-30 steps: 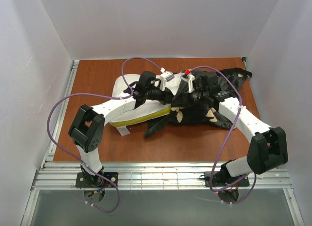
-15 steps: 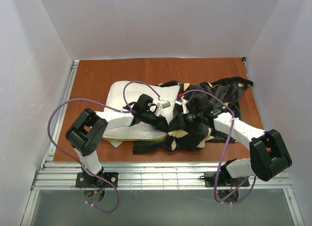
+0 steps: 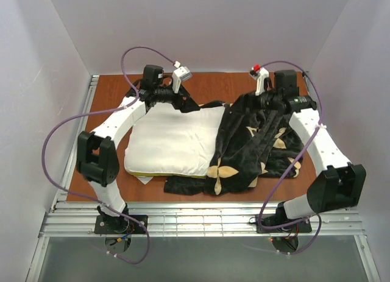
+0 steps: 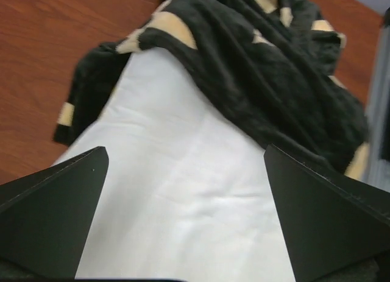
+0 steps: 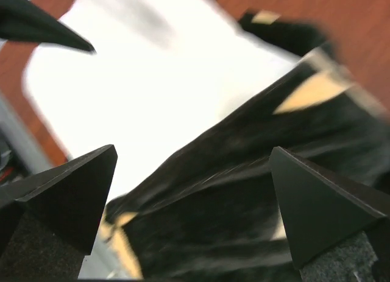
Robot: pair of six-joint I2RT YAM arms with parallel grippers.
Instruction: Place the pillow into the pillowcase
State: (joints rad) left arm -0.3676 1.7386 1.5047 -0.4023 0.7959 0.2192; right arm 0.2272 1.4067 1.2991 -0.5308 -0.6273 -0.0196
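The pillow [image 3: 173, 142] is laid flat on the left of the bench [image 3: 210, 82]. Its right end is overlapped by the pillowcase [image 3: 256, 142], crumpled to the right. The left tool [image 4: 186, 148] and right tool [image 5: 194, 148] are held wide over them, gripping nothing.

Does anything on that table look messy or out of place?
The pillowcase lies rumpled and bunched, covering only the right end of the pillow; most of the pillow is bare.
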